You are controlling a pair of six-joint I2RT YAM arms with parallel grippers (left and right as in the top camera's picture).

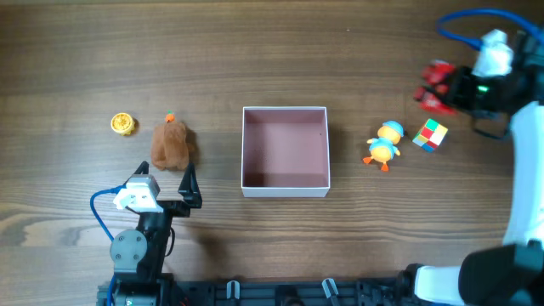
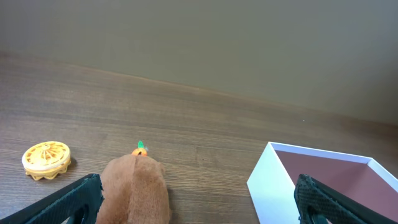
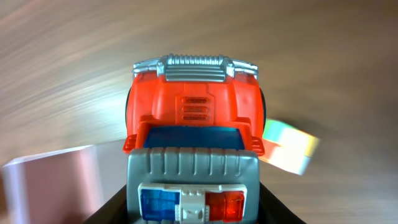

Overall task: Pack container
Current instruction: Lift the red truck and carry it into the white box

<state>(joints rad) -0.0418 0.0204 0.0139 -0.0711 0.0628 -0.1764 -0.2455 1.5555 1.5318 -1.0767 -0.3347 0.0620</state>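
Note:
The container [image 1: 285, 184], a square white-walled box with a pink inside, sits empty at the table's middle; it also shows in the left wrist view [image 2: 272, 183] and blurred in the right wrist view [image 3: 50, 180]. My right gripper [image 1: 442, 89] is shut on a red and grey toy police car [image 3: 193, 137] and holds it above the table at the far right. My left gripper [image 1: 170, 189] is open, raised, just in front of a brown plush toy [image 1: 172, 144], which lies by the left finger in the left wrist view [image 2: 134, 190].
A yellow round toy [image 1: 123, 124] lies left of the plush. A yellow and blue duck toy [image 1: 384, 144] and a multicoloured cube [image 1: 430, 134] lie right of the container. The cube shows behind the car in the right wrist view [image 3: 289, 146].

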